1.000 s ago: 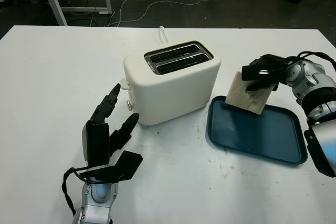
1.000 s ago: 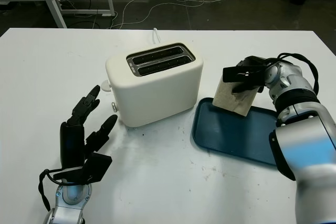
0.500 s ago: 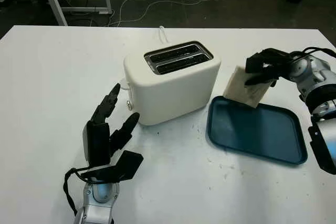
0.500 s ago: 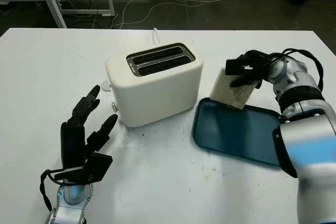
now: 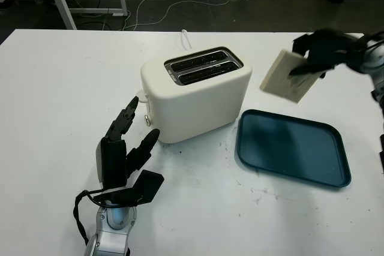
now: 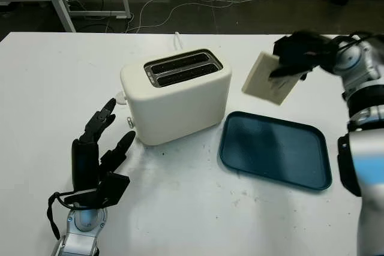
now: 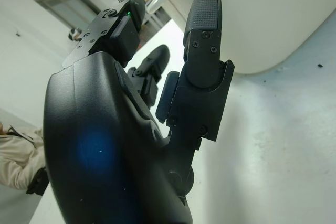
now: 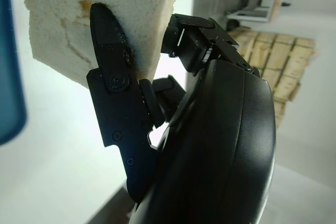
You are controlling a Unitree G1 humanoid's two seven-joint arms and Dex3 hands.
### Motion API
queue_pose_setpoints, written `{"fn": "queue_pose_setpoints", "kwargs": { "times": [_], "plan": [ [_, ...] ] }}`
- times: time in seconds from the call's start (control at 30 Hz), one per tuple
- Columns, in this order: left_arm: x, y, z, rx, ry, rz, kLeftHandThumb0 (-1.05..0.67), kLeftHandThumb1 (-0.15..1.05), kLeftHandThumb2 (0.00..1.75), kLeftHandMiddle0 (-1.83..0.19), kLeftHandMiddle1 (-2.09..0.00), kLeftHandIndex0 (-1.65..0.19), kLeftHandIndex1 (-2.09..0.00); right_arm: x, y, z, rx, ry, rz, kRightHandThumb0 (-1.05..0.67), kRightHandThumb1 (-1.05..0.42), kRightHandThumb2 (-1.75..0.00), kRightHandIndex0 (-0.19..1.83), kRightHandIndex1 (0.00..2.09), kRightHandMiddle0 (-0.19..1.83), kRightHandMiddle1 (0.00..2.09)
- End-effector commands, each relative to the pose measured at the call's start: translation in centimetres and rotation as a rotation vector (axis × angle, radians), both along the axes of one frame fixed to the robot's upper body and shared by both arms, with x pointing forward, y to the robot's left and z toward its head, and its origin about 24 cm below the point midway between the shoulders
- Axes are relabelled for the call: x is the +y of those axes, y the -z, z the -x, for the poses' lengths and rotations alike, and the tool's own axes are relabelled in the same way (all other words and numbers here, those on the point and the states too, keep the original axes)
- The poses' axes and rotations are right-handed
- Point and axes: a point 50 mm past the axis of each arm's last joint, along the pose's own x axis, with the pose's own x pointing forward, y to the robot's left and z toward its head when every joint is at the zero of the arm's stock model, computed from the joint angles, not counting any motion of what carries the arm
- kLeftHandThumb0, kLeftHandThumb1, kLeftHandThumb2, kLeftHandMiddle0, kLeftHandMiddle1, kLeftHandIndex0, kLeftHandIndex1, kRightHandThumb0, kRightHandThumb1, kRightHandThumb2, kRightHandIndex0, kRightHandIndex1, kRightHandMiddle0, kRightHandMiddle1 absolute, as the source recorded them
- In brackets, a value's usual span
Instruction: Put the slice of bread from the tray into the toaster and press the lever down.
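Right hand (image 5: 321, 52) pinches slice of bread (image 5: 287, 76) by far edge, tilted in air, right of toaster (image 5: 195, 91), above tray (image 5: 292, 146). Bread likely light, soft, crumbly: gentle hold on edge seems best. Left hand (image 5: 123, 148) open, near toaster front-left.

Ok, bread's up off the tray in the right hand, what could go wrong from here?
The right hand holds the bread slice tilted, in the air beside the toaster; it may catch a slot edge unless squared to the narrow openings. The fingers pinch one end, so it could slip. The open left hand sits near the toaster's lever end and could nudge it.
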Motion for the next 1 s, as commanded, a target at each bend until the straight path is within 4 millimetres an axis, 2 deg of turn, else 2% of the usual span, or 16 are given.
{"fn": "queue_pose_setpoints", "kwargs": {
  "times": [0.0, 0.13, 0.27, 0.37, 0.5, 0.6, 0.7, 0.83, 0.97],
  "plan": [
    [0.0, -0.1, -0.1, -0.016, 0.003, 0.003, -0.57, 0.92, 0.21, -0.39, -0.49, -0.47, 0.0, -0.1, -2.9, 0.0, -0.047, 0.009, 0.042, -0.46, -0.92, -0.29, 0.86, 1.75, 0.67, 1.73],
    [0.1, -0.1, -0.2, -0.019, 0.006, -0.002, -0.58, 0.92, 0.22, -0.39, -0.49, -0.47, 0.0, 0.3, -6.3, 0.2, -0.079, 0.005, 0.029, -0.55, -0.92, -0.25, 0.89, 1.75, 0.74, 1.66],
    [0.1, -0.1, -0.3, -0.025, 0.012, 0.001, -0.56, 0.92, 0.21, -0.39, -0.48, -0.47, 0.0, 1.5, -9.8, 0.4, -0.145, -0.032, -0.015, -0.62, -0.92, -0.2, 0.9, 1.75, 0.81, 1.56],
    [0.1, -0.2, -0.3, -0.029, 0.015, 0.008, -0.54, 0.92, 0.2, -0.38, -0.48, -0.47, 0.0, 2.9, -11.9, 0.5, -0.154, -0.08, -0.088, -0.55, -0.92, -0.16, 0.93, 1.75, 0.8, 1.67],
    [0.0, -0.2, -0.4, -0.029, 0.01, 0.0, -0.55, 0.92, 0.21, -0.39, -0.48, -0.47, 0.0, 6.3, -14.0, 0.4, -0.176, -0.197, -0.13, -0.39, -0.92, -0.14, 0.95, 1.75, 0.82, 1.71],
    [-0.1, -0.2, -0.5, -0.031, 0.006, 0.002, -0.56, 0.92, 0.2, -0.4, -0.48, -0.47, 0.0, 9.1, -14.9, 0.3, -0.206, -0.308, -0.126, -0.42, -0.92, -0.06, 1.01, 1.71, 0.91, 1.6],
    [-0.2, -0.1, -0.5, -0.035, 0.003, 0.004, -0.56, 0.92, 0.2, -0.39, -0.48, -0.47, 0.0, 11.3, -15.1, 0.3, -0.231, -0.389, -0.101, -0.39, -0.92, -0.05, 1.06, 1.69, 0.95, 1.62],
    [-0.1, -0.1, -0.5, -0.041, -0.005, -0.001, -0.56, 0.92, 0.21, -0.4, -0.48, -0.48, -0.01, 13.3, -14.3, 0.3, -0.186, -0.533, -0.21, -0.33, -0.92, -0.08, 1.1, 1.74, 0.94, 1.71],
    [0.0, -0.1, -0.4, -0.043, -0.015, 0.002, -0.55, 0.92, 0.21, -0.4, -0.49, -0.48, -0.01, 14.9, -13.4, 0.4, -0.211, -0.605, -0.124, -0.46, -0.92, -0.16, 1.09, 1.74, 0.92, 1.74]
  ]
}}
